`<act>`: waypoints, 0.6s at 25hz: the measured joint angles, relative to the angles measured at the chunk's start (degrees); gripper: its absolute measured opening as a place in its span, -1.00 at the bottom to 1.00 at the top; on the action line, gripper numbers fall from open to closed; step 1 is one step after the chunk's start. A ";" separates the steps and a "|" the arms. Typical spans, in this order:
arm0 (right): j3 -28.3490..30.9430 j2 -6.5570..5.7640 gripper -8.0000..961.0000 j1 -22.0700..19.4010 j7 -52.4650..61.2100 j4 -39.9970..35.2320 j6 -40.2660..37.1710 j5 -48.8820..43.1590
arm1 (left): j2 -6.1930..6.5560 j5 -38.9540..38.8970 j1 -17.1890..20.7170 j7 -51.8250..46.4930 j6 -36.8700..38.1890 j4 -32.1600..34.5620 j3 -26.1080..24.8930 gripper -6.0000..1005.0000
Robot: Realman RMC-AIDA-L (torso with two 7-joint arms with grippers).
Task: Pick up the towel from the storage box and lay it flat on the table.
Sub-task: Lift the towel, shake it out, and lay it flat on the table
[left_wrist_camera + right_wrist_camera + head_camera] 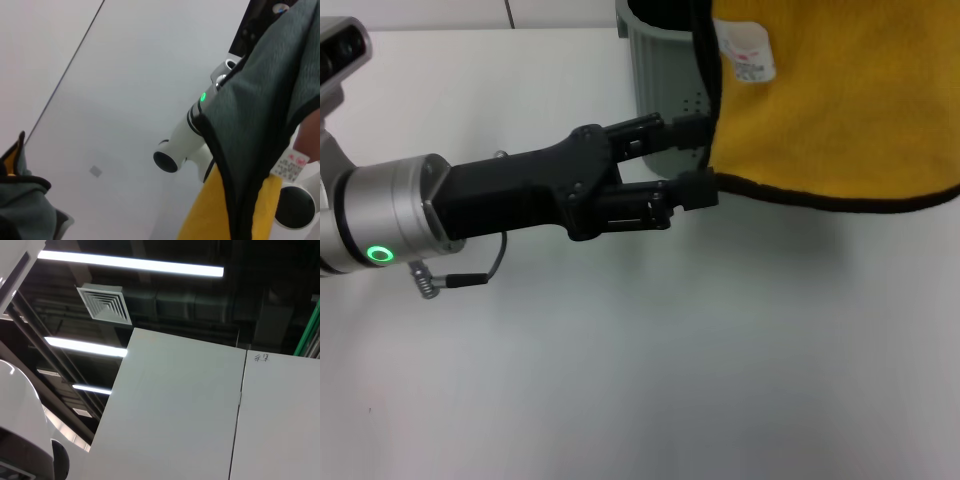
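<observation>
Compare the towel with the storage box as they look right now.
The towel is mustard-yellow plush with black trim; the storage box is grey-green plastic with dot perforations. The towel hangs clear of the table, its edge at the left gripper; the storage box stands on the table.

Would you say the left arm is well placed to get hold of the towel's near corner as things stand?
Probably yes. In the head view the left gripper has its jaws at the black-trimmed corner of the towel, beside the storage box, and nothing stands between them. The jaws have not closed on the trim.
</observation>
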 joint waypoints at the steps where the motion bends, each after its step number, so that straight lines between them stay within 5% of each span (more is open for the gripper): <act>1: -0.03 0.08 -0.94 0.18 -0.15 0.32 -0.04 0.00 | -0.17 0.04 -0.11 0.00 -0.06 -0.15 0.02 0.74; 15: -0.19 0.06 -0.93 1.14 -2.79 4.15 -0.65 -1.12 | -1.32 -0.32 -0.74 -0.62 0.62 -0.51 2.98 0.72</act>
